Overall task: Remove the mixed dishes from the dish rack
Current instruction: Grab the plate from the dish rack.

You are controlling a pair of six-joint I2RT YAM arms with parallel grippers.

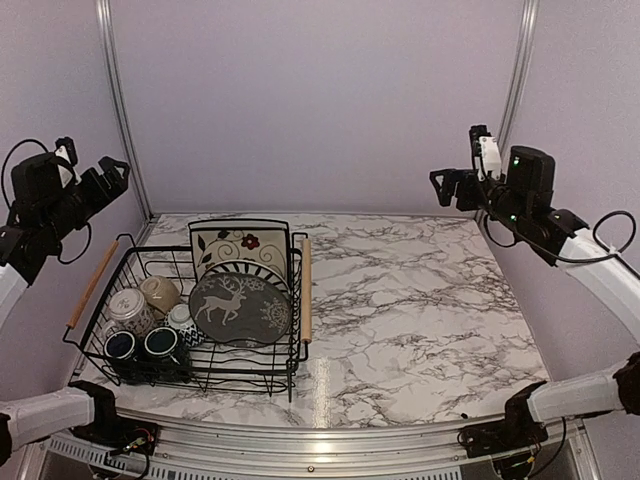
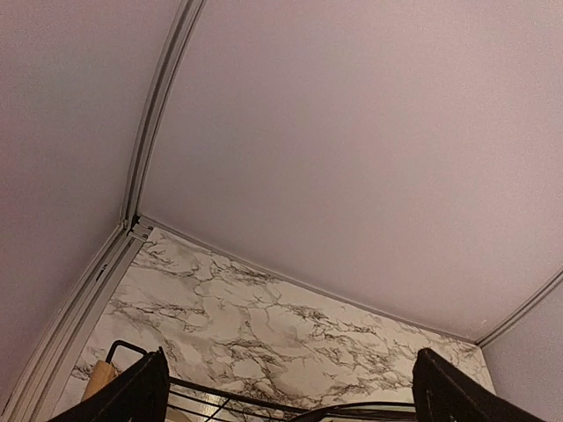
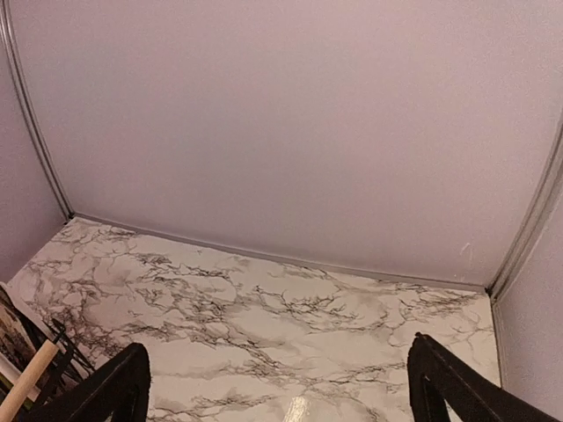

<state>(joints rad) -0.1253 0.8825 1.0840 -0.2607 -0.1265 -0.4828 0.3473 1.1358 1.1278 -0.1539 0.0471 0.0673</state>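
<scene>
The black wire dish rack (image 1: 298, 300) with wooden rod handles sits at the table's left. In it stand a square cream floral plate (image 1: 238, 248) and a grey round deer plate (image 1: 239, 307). A patterned mug (image 1: 128, 308), a tan mug (image 1: 160, 292), a small patterned cup (image 1: 181, 320) and two dark-blue mugs (image 1: 161, 343) lie at its left end. My left gripper (image 1: 108, 175) is open and empty, raised high above the rack's left side. My right gripper (image 1: 447, 186) is open and empty, raised at the far right. The rack's far edge (image 2: 220, 396) shows in the left wrist view.
The marble table (image 1: 420, 300) stretches right of the rack. Lilac walls with metal corner posts (image 1: 122, 110) enclose the back and sides. A rack handle (image 3: 26, 380) shows at the lower left of the right wrist view. A metal rail (image 1: 320, 445) runs along the near edge.
</scene>
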